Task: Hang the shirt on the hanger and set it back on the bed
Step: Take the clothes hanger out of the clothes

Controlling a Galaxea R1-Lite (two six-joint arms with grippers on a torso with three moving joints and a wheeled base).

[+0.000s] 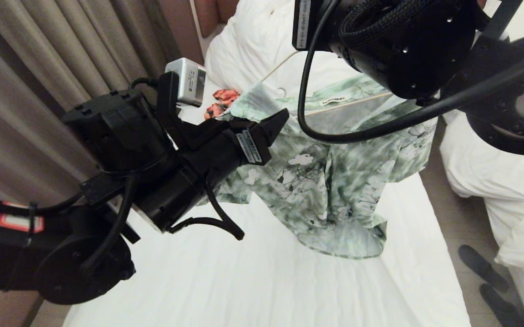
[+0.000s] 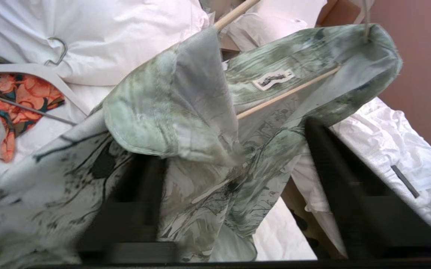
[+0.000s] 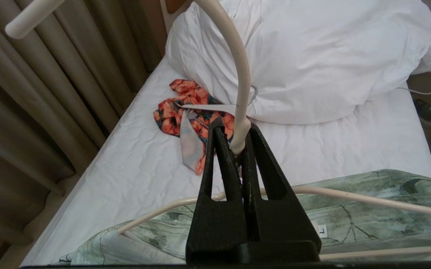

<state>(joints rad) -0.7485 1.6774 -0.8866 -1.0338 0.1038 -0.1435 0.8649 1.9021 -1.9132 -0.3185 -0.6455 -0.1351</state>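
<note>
The green-and-white shirt (image 1: 325, 181) hangs from the cream hanger (image 3: 239, 74) above the bed (image 1: 243, 281). My right gripper (image 3: 234, 144) is shut on the hanger's neck, just under the hook; in the head view its own arm hides it. On the left side one hanger arm (image 1: 280, 68) shows bare above the shirt's shoulder. The lower bar (image 2: 286, 93) runs inside the shirt (image 2: 170, 112) under the collar label. My left gripper (image 2: 230, 142) is at that shoulder, fingers wide apart, with loose shirt cloth draped between them.
An orange-red floral garment (image 3: 185, 108) on a flat white hanger (image 2: 32, 69) lies by the bunched duvet (image 3: 312, 56). Curtains (image 1: 39, 68) run along the bed's left side. Another white bed (image 1: 493, 181) and dark slippers (image 1: 484, 268) are on the right.
</note>
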